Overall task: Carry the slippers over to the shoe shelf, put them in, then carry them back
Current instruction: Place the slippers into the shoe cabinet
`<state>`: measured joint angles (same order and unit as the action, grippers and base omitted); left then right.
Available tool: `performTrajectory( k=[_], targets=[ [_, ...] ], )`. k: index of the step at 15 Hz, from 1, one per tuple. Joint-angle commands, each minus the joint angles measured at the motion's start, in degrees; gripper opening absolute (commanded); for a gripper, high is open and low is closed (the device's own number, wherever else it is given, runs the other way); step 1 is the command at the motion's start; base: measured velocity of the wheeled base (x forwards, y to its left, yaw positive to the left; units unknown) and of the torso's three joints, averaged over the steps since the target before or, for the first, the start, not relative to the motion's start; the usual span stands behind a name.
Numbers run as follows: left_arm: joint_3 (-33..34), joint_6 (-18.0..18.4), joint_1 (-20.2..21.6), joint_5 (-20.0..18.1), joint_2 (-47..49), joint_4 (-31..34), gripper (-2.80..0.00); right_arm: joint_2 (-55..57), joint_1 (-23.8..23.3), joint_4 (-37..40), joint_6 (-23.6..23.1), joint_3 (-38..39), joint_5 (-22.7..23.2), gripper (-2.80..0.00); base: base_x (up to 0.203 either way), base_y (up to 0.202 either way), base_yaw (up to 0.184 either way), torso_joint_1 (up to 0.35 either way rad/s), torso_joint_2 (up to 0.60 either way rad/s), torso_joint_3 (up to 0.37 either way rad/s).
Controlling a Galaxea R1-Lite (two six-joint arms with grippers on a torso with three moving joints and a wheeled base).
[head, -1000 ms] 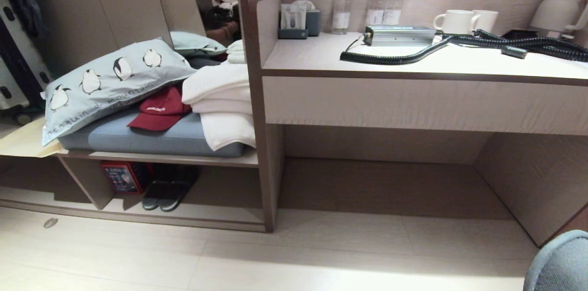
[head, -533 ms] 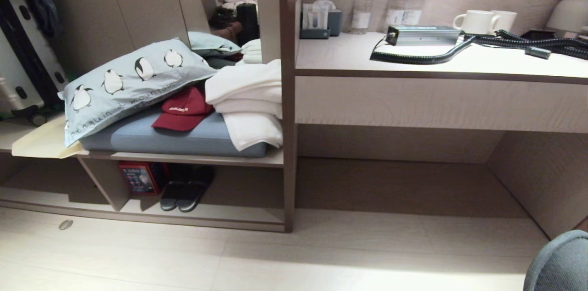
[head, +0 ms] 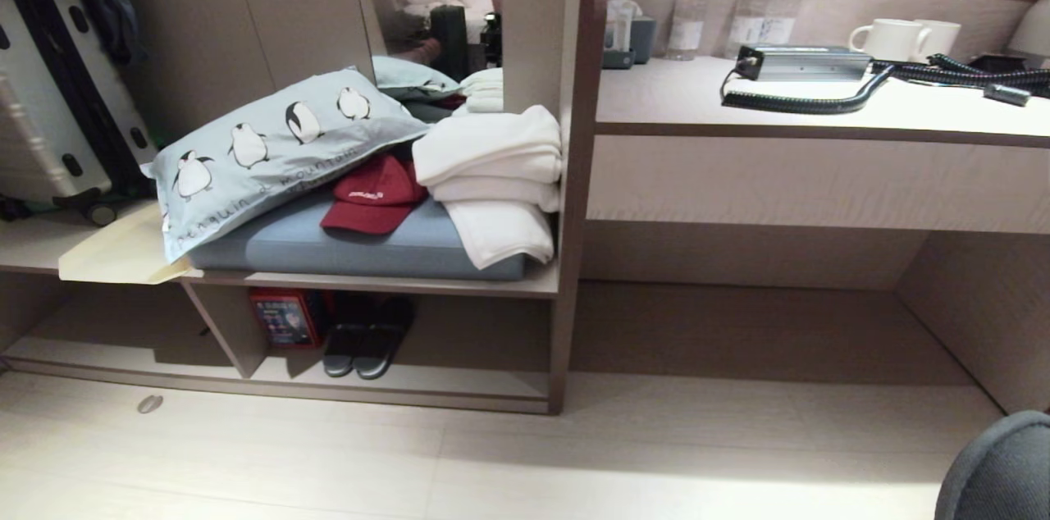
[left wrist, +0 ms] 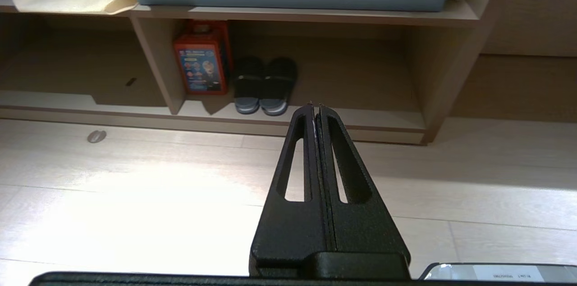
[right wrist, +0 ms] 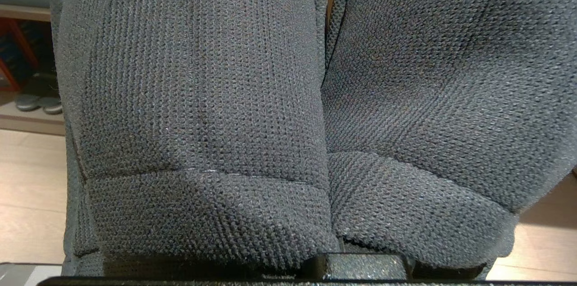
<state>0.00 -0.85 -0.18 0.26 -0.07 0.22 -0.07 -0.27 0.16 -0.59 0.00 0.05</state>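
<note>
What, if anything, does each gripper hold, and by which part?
Right gripper: the slippers, gripped at one end; jaws hidden behind them. Left gripper: nothing, jaws shut.

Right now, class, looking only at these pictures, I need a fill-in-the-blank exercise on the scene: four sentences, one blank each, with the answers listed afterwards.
1. The slippers fill the right wrist view, held by the ____ hand.
2. The left hand hangs over the floor with its fingers ____.
3. In the shoe shelf, a dark pair of sandals stands beside a ____ box.
4. On the blue cushion, a red ____ lies next to folded white towels.

Missing words: right; shut; red; cap
</note>
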Motion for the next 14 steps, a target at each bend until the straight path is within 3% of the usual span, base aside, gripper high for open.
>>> performTrajectory(
  k=[1,14],
  targets=[
    [0.09,-0.03,0.01,0.09,0.07,-0.04,-2.80,-0.10,0.00,0.02,-0.02,0.00,0.04,-2.80,0.000,0.195,0.001,0.012,0.00,0.002],
    [0.09,-0.03,0.01,0.00,0.07,0.04,-2.80,-0.10,0.00,0.02,-0.02,0.00,0.04,-2.80,0.000,0.194,-0.002,0.002,0.00,0.004]
  ],
)
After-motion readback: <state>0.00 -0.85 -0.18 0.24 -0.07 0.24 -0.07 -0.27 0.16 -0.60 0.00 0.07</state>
